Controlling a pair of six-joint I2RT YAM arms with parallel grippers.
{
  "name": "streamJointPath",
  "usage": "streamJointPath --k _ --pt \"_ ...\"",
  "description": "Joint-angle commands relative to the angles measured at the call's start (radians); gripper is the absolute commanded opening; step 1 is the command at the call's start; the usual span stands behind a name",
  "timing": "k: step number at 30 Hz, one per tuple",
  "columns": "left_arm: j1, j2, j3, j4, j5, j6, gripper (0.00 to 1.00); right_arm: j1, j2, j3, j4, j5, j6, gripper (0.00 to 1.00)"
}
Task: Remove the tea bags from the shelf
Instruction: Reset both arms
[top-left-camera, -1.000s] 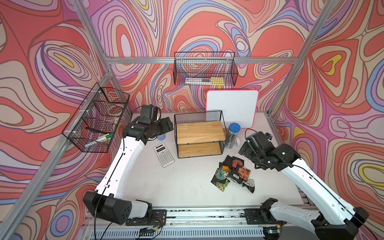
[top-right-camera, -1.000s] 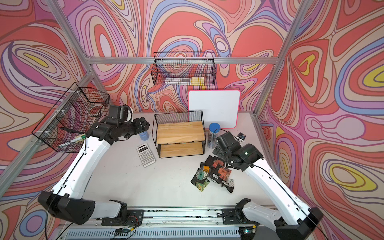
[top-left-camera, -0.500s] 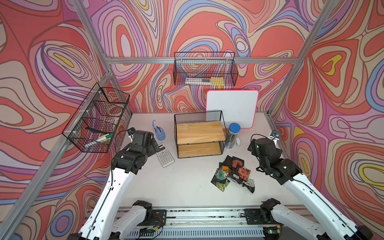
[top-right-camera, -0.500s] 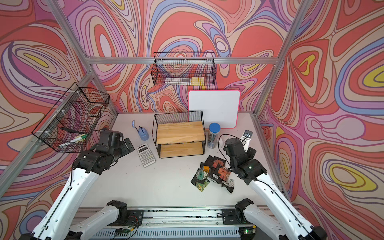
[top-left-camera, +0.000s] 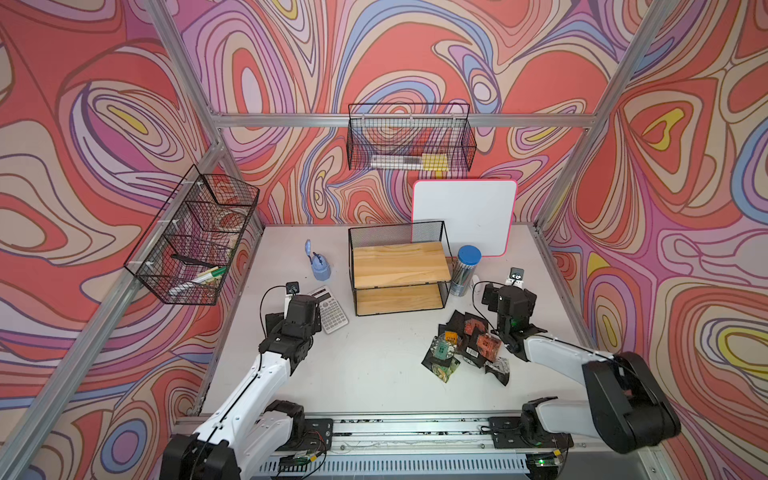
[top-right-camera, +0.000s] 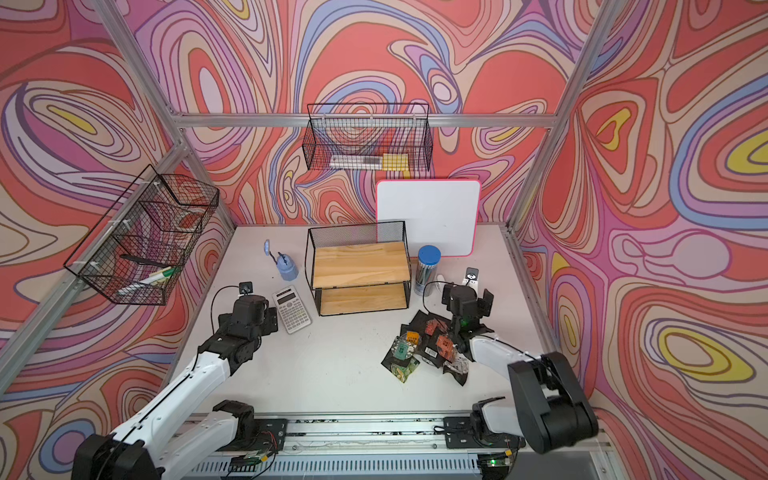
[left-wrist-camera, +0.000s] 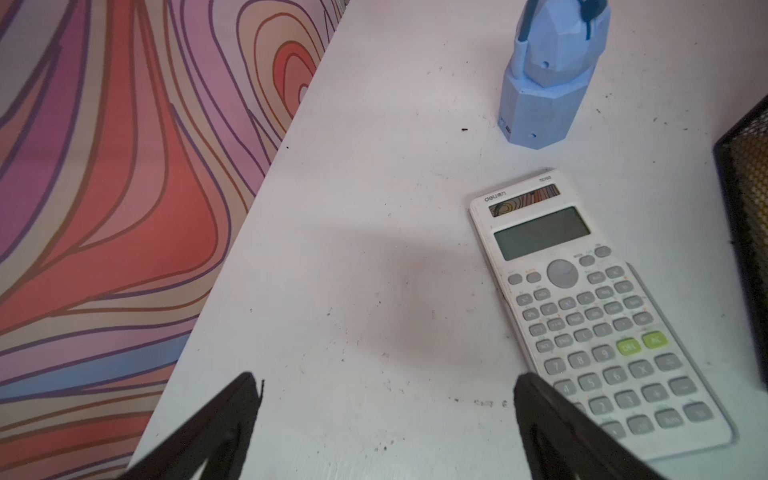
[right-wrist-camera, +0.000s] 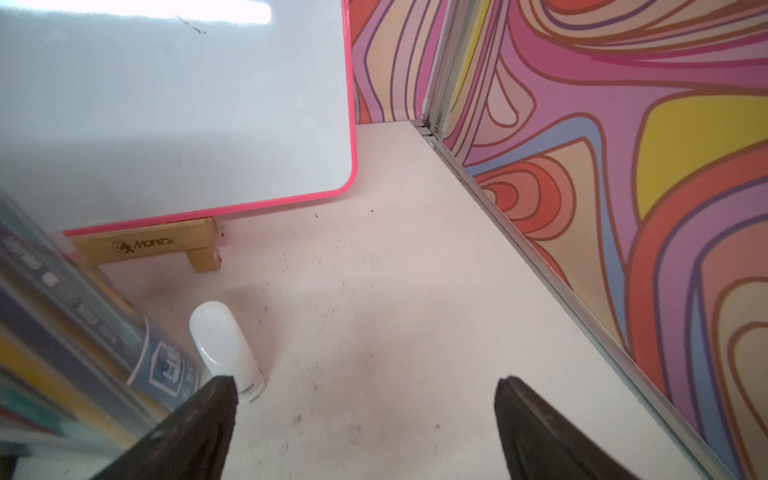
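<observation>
The tea bags (top-left-camera: 465, 345) lie heaped on the table (top-left-camera: 374, 374), off the shelf (top-left-camera: 399, 270) and near its front right corner, while the left gripper (left-wrist-camera: 386, 382), jaws spread and holding nothing, hovers beside the calculator (left-wrist-camera: 582, 299) and the right gripper (right-wrist-camera: 365, 382), likewise spread and holding nothing, hangs near the whiteboard (right-wrist-camera: 166, 104).

White arm links (top-left-camera: 249, 382), black joints (top-left-camera: 623, 407)

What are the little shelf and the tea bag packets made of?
The shelf: pale wooden boards with visible grain, in a black wire and mesh frame, probably metal. The tea bags: shiny, crinkled packets, likely foil or plastic film.
</observation>
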Motion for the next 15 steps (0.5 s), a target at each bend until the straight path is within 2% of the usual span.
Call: streamJointPath --k 1,6,10,11,15 --pt "0.039 0.078 -0.032 0.31 0.055 0.085 0.99 -0.03 0.076 0.01 0.223 -0.063 -0.046 0.98" --pt "0.045 0.222 -0.023 0.477 0.091 0.075 0.99 -0.07 0.148 0.004 0.333 -0.089 -0.083 0.98" --pt "0.055 0.333 -0.04 0.645 0.096 0.074 0.99 -0.123 0.229 -0.024 0.476 -0.14 -0.064 0.98" --pt "0.057 0.352 -0.03 0.659 0.101 0.08 0.99 -0.123 0.218 -0.012 0.427 -0.15 -0.055 0.98" --pt "0.06 0.413 -0.008 0.742 0.104 0.113 0.99 -0.123 0.226 -0.017 0.449 -0.15 -0.061 0.98"
